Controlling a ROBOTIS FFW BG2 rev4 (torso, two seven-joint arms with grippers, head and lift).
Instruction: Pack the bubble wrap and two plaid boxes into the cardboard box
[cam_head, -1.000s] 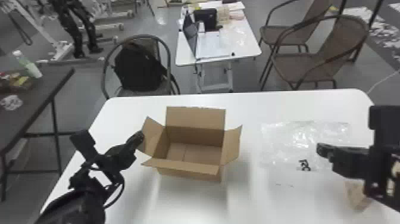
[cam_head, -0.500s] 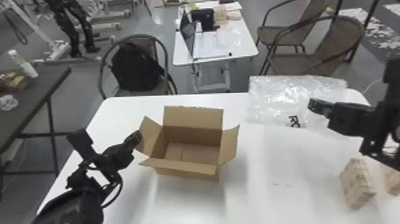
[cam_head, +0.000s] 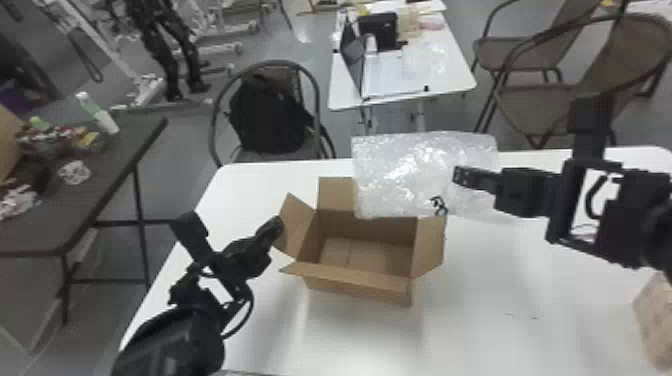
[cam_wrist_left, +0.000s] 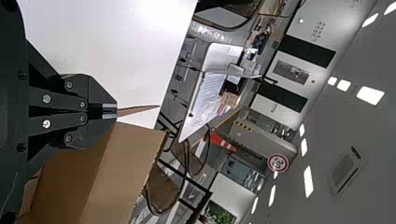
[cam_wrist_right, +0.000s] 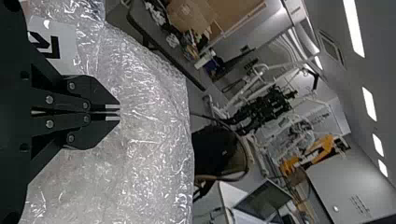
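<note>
That clear plastic bubble wrap (cam_head: 395, 172), black print (cam_head: 439, 204) on it, hangs from the pinched black right gripper (cam_head: 456, 174) by the open brown cardboard box (cam_head: 357, 290), with the black left gripper (cam_head: 278, 226), closed, near its left flap (cam_head: 296, 225).

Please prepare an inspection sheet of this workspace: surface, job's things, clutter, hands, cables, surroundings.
Surface: white table, small dark marks right of the box.
Job's things: cardboard box open, nothing seen inside; bubble wrap raised, partly hiding the box's back flap; one plaid box, cut by the right edge.
Clutter: mixed items and a bottle on the dark side table.
Hands: left hand shut, seemingly pinching the box's left flap; right hand shut on the wrap.
Cables: black cable loop beside the left arm.
Surroundings: chair with black backpack, two brown chairs, another white table with laptop.
</note>
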